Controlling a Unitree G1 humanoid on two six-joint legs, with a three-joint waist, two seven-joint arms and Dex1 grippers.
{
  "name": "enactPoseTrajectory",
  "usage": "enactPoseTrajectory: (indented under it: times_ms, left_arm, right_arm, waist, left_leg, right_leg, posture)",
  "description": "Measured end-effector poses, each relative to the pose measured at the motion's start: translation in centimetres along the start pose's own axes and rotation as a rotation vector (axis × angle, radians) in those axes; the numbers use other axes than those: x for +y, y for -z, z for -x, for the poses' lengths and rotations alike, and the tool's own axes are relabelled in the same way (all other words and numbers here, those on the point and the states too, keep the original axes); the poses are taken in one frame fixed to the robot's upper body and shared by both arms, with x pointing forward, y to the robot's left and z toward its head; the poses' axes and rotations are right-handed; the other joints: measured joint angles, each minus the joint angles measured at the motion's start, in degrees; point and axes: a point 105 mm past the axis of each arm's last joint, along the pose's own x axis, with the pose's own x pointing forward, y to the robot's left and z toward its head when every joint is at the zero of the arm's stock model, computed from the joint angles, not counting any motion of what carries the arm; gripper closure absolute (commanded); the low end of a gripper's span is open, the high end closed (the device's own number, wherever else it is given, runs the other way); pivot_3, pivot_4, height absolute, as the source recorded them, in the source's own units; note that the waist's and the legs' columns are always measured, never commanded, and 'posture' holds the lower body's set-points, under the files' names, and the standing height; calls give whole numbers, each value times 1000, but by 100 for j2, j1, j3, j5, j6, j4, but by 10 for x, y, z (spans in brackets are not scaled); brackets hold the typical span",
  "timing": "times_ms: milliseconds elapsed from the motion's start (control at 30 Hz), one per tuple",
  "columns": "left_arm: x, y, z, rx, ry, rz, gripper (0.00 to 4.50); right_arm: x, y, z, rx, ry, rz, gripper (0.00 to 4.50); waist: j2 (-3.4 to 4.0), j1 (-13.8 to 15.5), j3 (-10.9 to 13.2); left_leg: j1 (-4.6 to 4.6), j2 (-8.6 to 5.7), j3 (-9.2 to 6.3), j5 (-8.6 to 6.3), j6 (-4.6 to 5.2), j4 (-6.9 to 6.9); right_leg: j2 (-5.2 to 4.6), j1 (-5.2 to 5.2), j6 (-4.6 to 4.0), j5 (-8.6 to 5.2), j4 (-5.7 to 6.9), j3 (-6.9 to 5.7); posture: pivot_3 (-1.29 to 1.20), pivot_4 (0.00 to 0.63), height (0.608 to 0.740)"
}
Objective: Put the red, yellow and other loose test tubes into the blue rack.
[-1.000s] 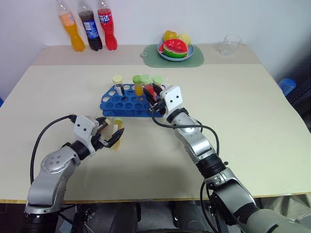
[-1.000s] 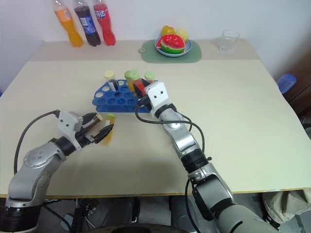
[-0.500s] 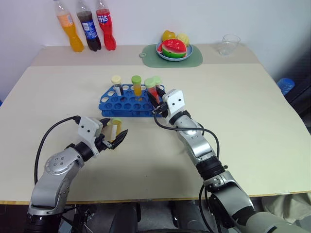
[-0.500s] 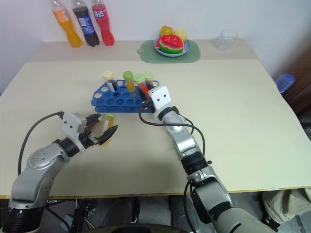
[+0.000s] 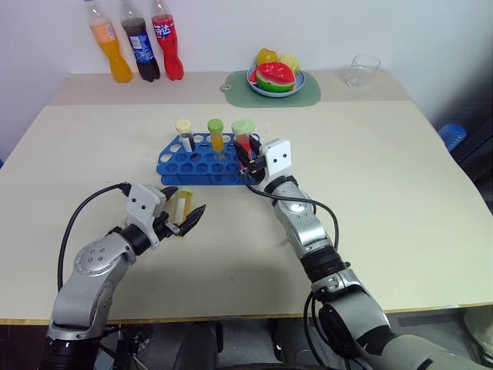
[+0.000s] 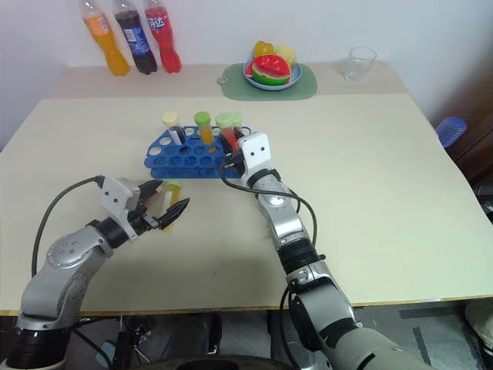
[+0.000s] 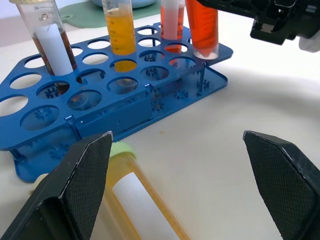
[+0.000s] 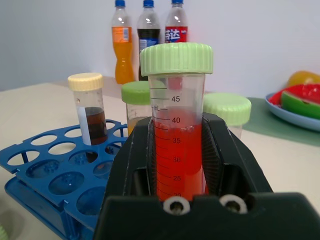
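Three capped tubes were seen standing in the blue rack (image 5: pixel 202 163), a red tube (image 8: pixel 177 150) was clamped in the right gripper (image 5: pixel 248 159) over the rack's end, and one yellow tube (image 5: pixel 184 204) lay loose on the desk between the wide-open fingers of the empty left gripper (image 5: pixel 185 218).

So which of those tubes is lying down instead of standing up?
The yellow tube, flat on the table just in front of the blue rack, between the left gripper's open fingers. The tubes in the rack and in the right gripper are upright.
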Motion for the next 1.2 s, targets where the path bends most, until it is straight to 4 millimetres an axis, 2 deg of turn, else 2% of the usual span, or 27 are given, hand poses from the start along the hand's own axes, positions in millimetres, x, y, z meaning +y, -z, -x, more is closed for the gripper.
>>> enactPoseTrajectory:
  times_ms: [133, 367, 400, 567, 700, 767, 833, 967, 1000, 1100, 1200]
  left_arm:
    - [0, 2, 1, 6, -7, 5, 171]
    - [4, 2, 0, 8, -37, 2, 171]
    - [5, 1, -1, 11, -39, 8, 86]
    - [15, -7, -4, 75, -73, 44, 86]
    - [26, -35, -12, 149, -137, -7, 86]
    - [30, -49, -14, 237, -170, -35, 86]
    - [28, -53, -14, 318, -178, -16, 86]
    - [24, -35, -8, 538, -150, 46, 86]
    - [21, -30, -10, 574, -132, 75, 86]
    - [12, -21, -19, 617, -96, 132, 86]
    - [10, -18, -28, 633, -123, 155, 86]
  right_arm:
    - [2, 5, 7, -2, -6, -19, 3751]
    - [4, 5, 11, -14, -14, -20, 368]
    - [2, 4, 11, -19, 0, -11, 6]
    - [-8, -20, 12, -96, 12, 62, 6]
    - [-23, -40, 22, -104, -74, 123, 6]
    - [-31, -43, 31, -63, -140, 151, 6]
    - [-36, -40, 41, -4, -199, 165, 6]
    - [-38, -38, 62, 111, -351, 188, 6]
    - [-37, -37, 73, 162, -427, 202, 6]
    - [-28, -35, 100, 282, -610, 215, 6]
    - [-19, -40, 111, 311, -701, 194, 6]
  waist:
    - [1, 3, 1]
    - [1, 5, 1]
    - [1, 7, 1]
    - [1, 14, 1]
    - [-1, 35, 1]
    - [-1, 17, 1]
    - [1, 6, 2]
    - [3, -46, 4]
    - [4, -25, 5]
    - [-5, 30, 9]
    - [-10, 36, 12]
  left_leg:
    - [-1, 0, -1, 0, 0, -1]
    - [0, 0, -2, 0, 0, -1]
    - [0, 0, -2, 0, 0, -1]
    - [-2, -1, -11, 0, 0, 0]
    - [-3, -3, -16, 0, 0, 2]
    - [-2, -6, -17, 0, 1, 2]
    - [0, -5, -16, 0, 1, -1]
    - [2, 0, -17, 0, 1, -2]
    - [1, 1, -19, 0, 1, -1]
    - [0, 0, -22, 0, 1, 2]
    - [0, -2, -24, 0, 1, 2]
  right_leg:
    - [0, 0, 0, 0, -2, 0]
    - [0, 0, 0, 0, 0, 0]
    - [0, 0, 0, 0, 0, 0]
    - [-1, 0, 0, 0, -2, 0]
    - [-1, 3, 1, 0, -1, -4]
    - [0, 6, 2, 0, -1, -4]
    - [1, 6, 3, -1, -2, -2]
    - [11, 3, 0, -3, -1, -1]
    - [10, 3, -1, -3, 0, -1]
    - [4, 5, 0, -3, -2, -1]
    - [0, 5, 0, -2, -1, -1]
  posture:
    - [0, 150, 734]
    - [0, 150, 734]
    - [0, 150, 734]
    - [0, 150, 734]
    - [0, 150, 734]
    - [0, 150, 734]
    - [0, 150, 734]
    - [0, 150, 734]
    - [0, 150, 734]
    - [0, 150, 734]
    - [0, 150, 734]
